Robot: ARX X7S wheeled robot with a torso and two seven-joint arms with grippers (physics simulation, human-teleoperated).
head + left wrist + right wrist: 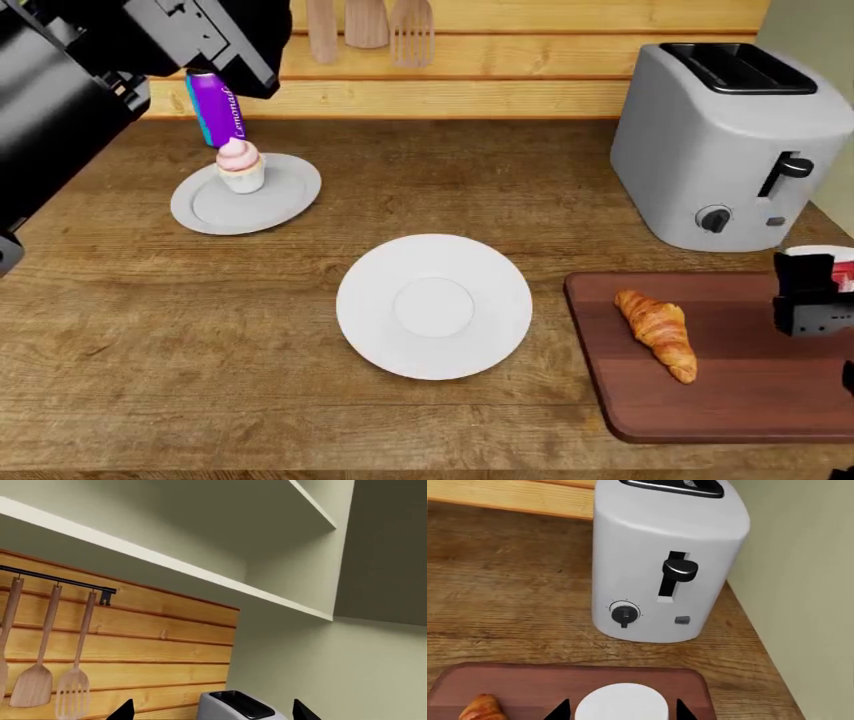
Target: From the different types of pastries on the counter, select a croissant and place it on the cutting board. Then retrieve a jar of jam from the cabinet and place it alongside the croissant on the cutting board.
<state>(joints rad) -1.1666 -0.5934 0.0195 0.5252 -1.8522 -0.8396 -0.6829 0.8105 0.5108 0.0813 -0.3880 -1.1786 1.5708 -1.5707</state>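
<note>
Right wrist view: jar of jam sits between right claw fingertips.

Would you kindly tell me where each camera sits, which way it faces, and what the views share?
Head view: above the counter, looking down at cutting board, croissant, both arms.
Left wrist view: raised, facing the wall, hanging utensils; left pincer tips show.
Right wrist view: low over the board, right pincer around the white-lidded jar of jam.
All three share the toaster; head and right wrist share the croissant.

Wooden utensils on rail, toaster, shelves
</note>
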